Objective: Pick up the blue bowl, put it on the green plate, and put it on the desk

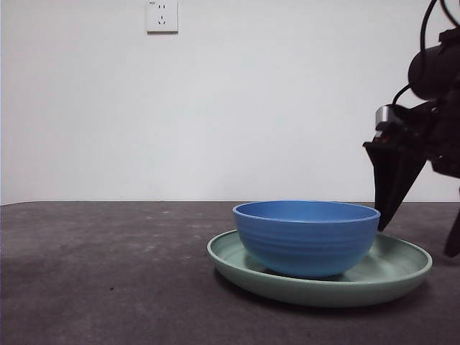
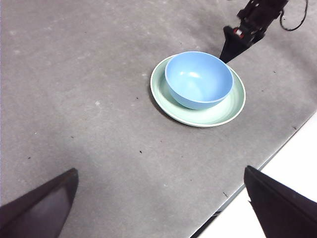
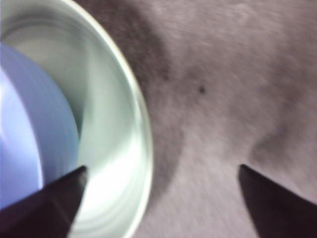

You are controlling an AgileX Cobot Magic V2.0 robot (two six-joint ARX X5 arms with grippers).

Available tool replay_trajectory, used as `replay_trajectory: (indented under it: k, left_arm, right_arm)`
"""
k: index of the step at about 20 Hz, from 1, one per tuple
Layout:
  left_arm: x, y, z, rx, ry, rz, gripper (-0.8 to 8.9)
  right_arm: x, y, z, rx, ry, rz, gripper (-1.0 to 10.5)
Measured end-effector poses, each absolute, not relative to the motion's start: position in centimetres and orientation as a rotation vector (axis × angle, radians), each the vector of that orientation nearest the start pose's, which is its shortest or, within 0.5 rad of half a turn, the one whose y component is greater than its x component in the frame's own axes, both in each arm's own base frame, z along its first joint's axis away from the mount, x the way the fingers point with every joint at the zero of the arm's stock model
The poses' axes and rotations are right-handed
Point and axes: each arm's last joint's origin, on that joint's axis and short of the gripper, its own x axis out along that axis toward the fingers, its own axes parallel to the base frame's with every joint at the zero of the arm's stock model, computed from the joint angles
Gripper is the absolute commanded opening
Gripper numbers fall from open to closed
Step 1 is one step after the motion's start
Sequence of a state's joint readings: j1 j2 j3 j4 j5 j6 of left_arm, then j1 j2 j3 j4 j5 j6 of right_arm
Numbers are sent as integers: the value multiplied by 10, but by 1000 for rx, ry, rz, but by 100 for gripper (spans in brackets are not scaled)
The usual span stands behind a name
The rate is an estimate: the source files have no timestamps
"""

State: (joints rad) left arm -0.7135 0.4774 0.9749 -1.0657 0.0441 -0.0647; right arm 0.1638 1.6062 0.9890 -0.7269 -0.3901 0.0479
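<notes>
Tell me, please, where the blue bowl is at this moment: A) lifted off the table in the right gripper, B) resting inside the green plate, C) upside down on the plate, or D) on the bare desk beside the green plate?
B: the blue bowl sits upright in the green plate, and the open right gripper beside the plate holds nothing.

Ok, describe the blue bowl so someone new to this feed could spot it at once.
Start at the grey desk and find the wide, shallow pale green plate resting on it. The bowl sits inside that plate: glossy medium blue, faintly ridged outside, empty, deeper and narrower than the plate. The right gripper hangs beside it, jaws open.
</notes>
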Motion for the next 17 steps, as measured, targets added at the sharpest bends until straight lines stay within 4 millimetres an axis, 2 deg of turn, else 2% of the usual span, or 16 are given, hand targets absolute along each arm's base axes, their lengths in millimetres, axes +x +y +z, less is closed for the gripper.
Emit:
replay_trajectory:
  k: [2,4,6,8,10,17]
  left_arm:
    - [40,-36,342,131,572,-718,657]
    - [40,-36,342,131,572,-718,657]
    - [40,-36,342,131,572,-718,657]
    - [40,-36,342,131,573,-718,657]
    - [40,-36,342,131,572,-718,657]
    - [40,-36,342,130,572,-718,657]
  right_arm:
    - [283,63,176,182,1368,449,377]
    - [285,67,169,175,1378,457,280]
    - [287,69,166,169,1379,464,257]
    - [289,71,164,167,1378,468,114]
    - [290,72,161,165,1380,470,18]
    - [291,74,163,186,1391,476,14]
